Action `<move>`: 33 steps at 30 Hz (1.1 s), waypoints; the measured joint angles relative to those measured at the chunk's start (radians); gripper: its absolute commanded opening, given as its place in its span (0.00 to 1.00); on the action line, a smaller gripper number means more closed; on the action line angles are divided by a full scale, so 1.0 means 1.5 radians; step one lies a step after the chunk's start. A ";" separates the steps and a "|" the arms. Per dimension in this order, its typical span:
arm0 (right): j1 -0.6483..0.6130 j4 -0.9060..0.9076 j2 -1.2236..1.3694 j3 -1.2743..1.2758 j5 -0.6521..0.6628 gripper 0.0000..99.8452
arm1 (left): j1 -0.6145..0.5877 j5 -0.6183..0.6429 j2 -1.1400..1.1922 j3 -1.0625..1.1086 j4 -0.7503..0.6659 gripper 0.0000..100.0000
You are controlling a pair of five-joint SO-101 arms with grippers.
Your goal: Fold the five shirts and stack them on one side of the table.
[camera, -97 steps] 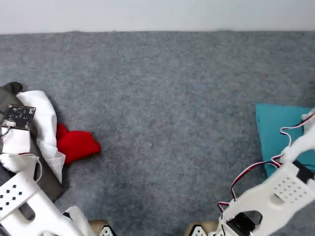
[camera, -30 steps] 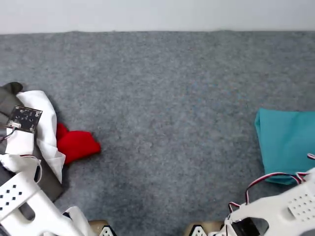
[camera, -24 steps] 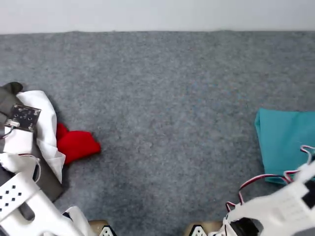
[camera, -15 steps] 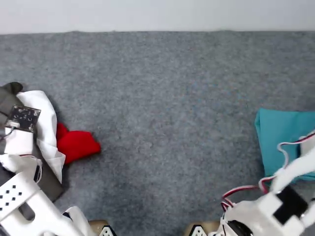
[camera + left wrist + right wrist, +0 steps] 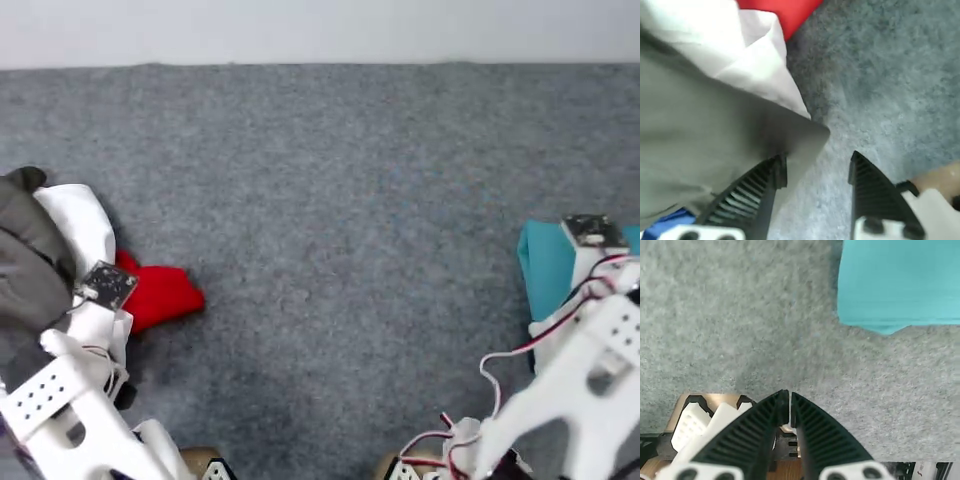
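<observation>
The left gripper is nearest the grey shirt, which lies at the left side of the table. Its jaws are spread, and the shirt's corner pokes between them. The right gripper, pressed together and empty, hangs beside the folded teal shirt.

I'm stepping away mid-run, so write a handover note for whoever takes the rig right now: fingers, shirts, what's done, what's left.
Left gripper: fingers open around a corner of the grey shirt, not closed on it.
Right gripper: fingers shut, empty, apart from the teal shirt.
Shirts: the teal one lies flat on the right side of the table. The grey, the white shirt and the red shirt are heaped on the left. The blue cloth under the grey is perhaps the fifth.
Done: the teal one looks folded and placed.
Left: fold the heaped shirts and stack them on the teal.
</observation>
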 measured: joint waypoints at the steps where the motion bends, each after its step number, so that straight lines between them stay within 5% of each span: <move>1: 0.000 0.000 -0.016 0.010 0.000 0.01 | 0.000 -0.001 0.000 0.018 -0.020 0.21; 6: 0.000 0.000 -0.068 0.044 0.000 0.01 | 0.000 -0.001 0.000 0.098 -0.132 0.20; 13: 0.000 0.000 -0.100 0.053 -0.001 0.01 | 0.000 0.013 0.000 0.133 -0.219 0.01; 24: 0.000 0.000 -0.117 0.053 -0.084 0.01 | 0.000 0.019 0.000 -0.041 -0.132 0.01; 33: 0.000 0.000 -0.164 0.053 -0.088 0.01 | 0.000 0.172 0.000 -0.325 -0.085 0.01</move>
